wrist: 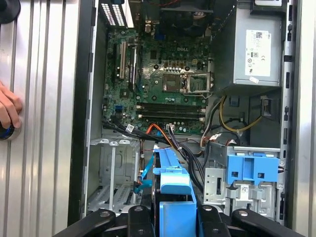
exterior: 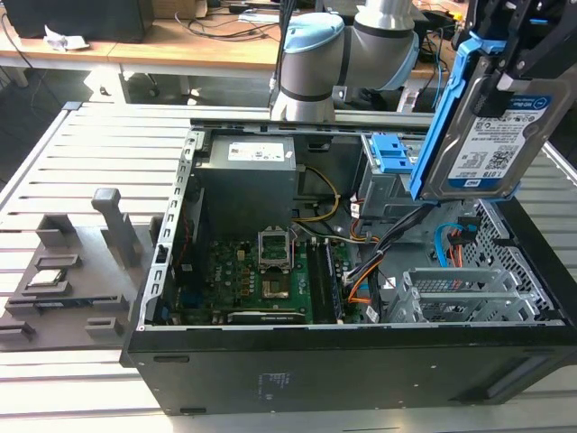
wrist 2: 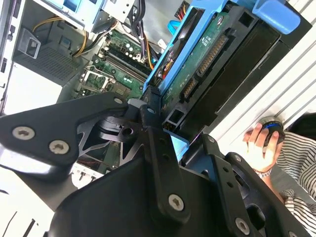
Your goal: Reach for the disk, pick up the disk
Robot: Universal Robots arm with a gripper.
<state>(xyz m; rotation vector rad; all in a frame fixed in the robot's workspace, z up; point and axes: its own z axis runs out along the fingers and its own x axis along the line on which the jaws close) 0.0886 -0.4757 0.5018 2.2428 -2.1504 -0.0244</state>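
The end effector point(wrist 2: 165, 131) is clamped on the disk point(exterior: 487, 135), holding it on edge in its blue bracket point(exterior: 444, 108), lifted clear above the drive-bay corner of the open computer case point(exterior: 361, 361), evidently so it clears the cabling.

I read this as a robotics lab: slatted metal counter point(exterior: 108, 144), opened computer case point(exterior: 361, 361), cluttered desks point(exterior: 198, 41) behind.

Disk point(exterior: 491, 135): silver body, white-and-blue label with black barcode, blue bracket frame. Gripper point(wrist: 175, 217): black. Computer case point(exterior: 361, 370): black. Motherboard point(wrist: 163, 79): green. Power supply point(exterior: 248, 180): grey, white sticker. Empty caddy point(wrist: 253, 167): blue. Slatted table point(exterior: 81, 144): pale grey. Sleeve point(wrist 2: 301, 158): black-and-white stripes.
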